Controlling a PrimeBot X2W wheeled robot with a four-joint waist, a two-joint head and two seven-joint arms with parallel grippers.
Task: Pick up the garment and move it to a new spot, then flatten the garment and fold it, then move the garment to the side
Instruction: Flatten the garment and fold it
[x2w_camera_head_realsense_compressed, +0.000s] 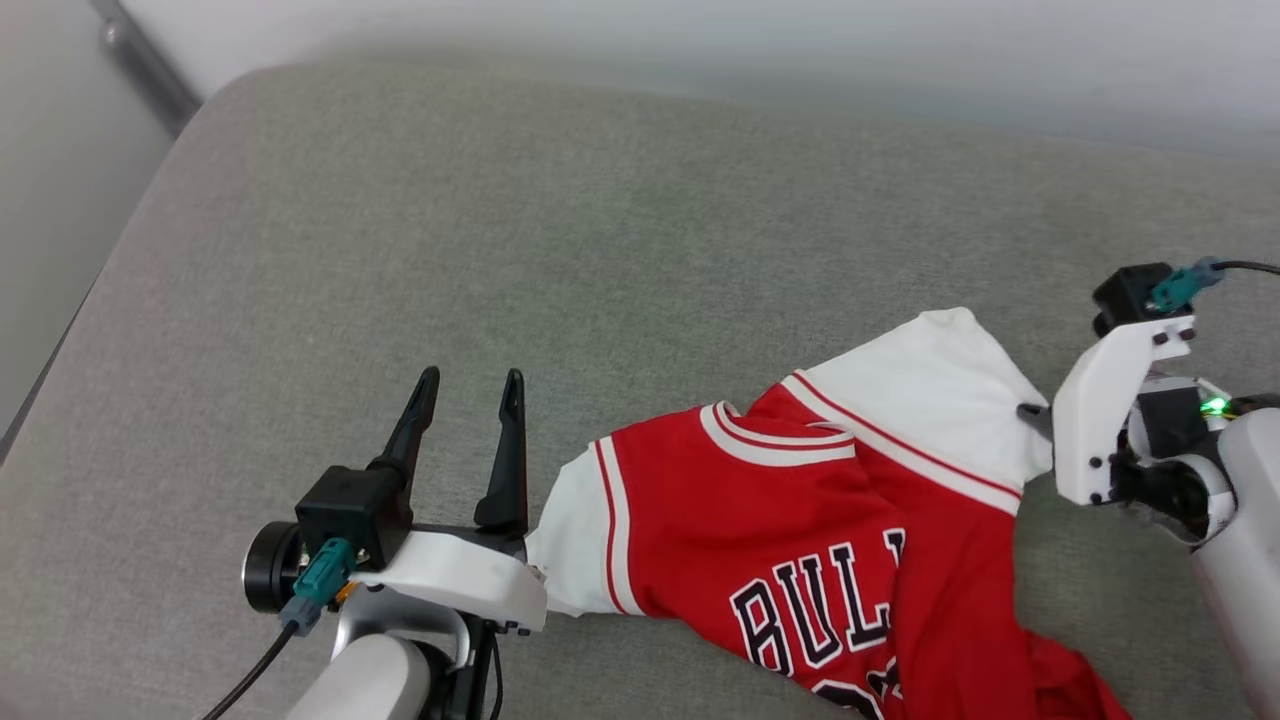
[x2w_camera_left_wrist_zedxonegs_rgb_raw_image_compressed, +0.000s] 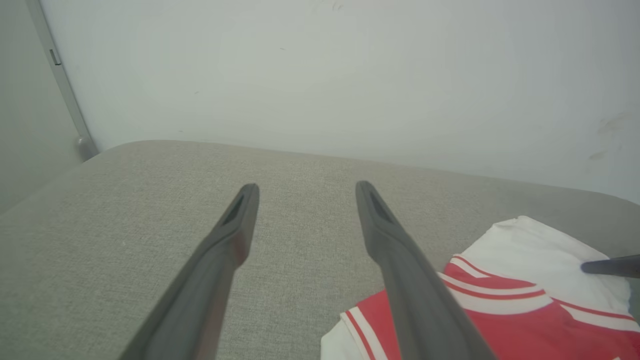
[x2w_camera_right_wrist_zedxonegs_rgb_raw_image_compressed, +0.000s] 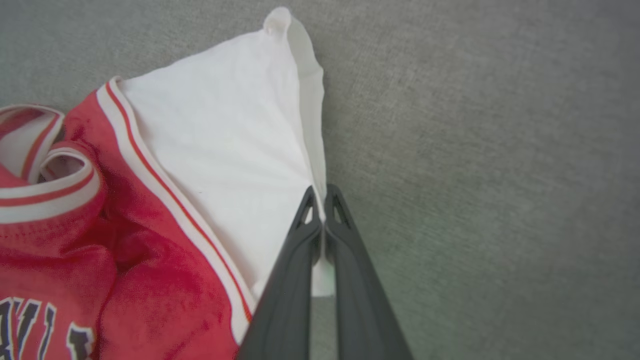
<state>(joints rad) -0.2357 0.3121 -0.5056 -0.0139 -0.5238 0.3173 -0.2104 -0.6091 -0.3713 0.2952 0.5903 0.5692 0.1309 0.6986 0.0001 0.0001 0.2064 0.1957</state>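
While clamping the garment (x2w_camera_head_realsense_compressed: 760, 500) by a white sleeve edge in the right tool (x2w_camera_right_wrist_zedxonegs_rgb_raw_image_compressed: 320, 197) to spread it, holds left tool (x2w_camera_head_realsense_compressed: 470, 385) splayed, empty, alongside.

Likely a bare test room: grey fabric-covered surface (x2w_camera_head_realsense_compressed: 420, 230) with a rounded corner, set against a plain pale wall (x2w_camera_left_wrist_zedxonegs_rgb_raw_image_compressed: 320, 75).
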